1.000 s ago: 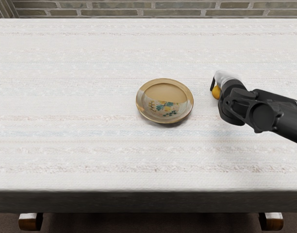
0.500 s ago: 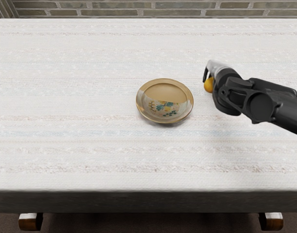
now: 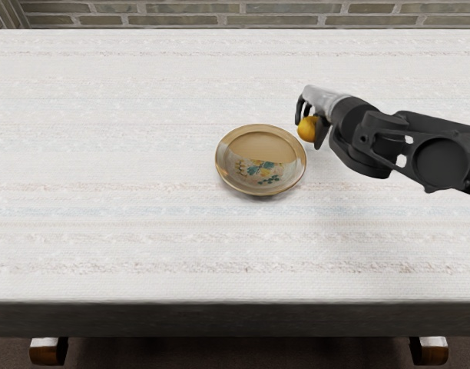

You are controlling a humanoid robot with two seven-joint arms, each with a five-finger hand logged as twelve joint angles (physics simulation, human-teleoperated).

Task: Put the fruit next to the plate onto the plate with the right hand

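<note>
Orange fruit (image 3: 306, 128), clasped in the right robot hand (image 3: 319, 117), has moved leftward and now hangs just beside the plate (image 3: 258, 144); release remains.

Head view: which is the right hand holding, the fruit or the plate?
The orange fruit, clasped in the right hand just right of the plate; the plate lies untouched.

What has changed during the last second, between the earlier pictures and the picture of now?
The right hand, shut on the orange fruit, has carried it to the left in the picture, toward the plate. The fruit is now close by the plate's right rim, not yet over its middle. The hold on the fruit looks the same throughout. The plate stayed in its place on the table.
</note>
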